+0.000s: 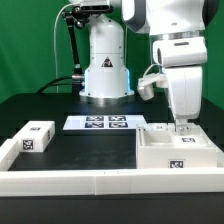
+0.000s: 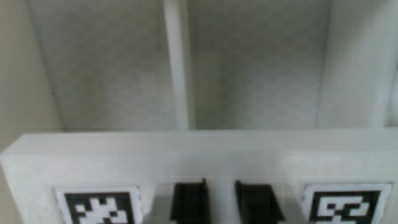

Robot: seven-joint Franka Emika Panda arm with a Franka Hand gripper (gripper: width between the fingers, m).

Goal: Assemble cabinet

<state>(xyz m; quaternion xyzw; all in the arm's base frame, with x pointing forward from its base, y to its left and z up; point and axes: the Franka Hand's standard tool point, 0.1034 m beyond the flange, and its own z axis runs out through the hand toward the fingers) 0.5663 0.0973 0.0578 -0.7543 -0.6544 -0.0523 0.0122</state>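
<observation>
Gripper (image 1: 181, 127) sits low over the white plastic boxy cabinet (image 1: 172, 152) at the black table's (image 1: 90, 150) front corner, exterior view's right, jaws narrow, grip unclear.

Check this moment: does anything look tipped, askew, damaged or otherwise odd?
Nothing stands out. The cabinet sits flat with its open side up, the small block rests flat at the exterior view's left, and the marker board lies flat farther back. The gripper hangs at the cabinet's rim; no damage shows.
</observation>
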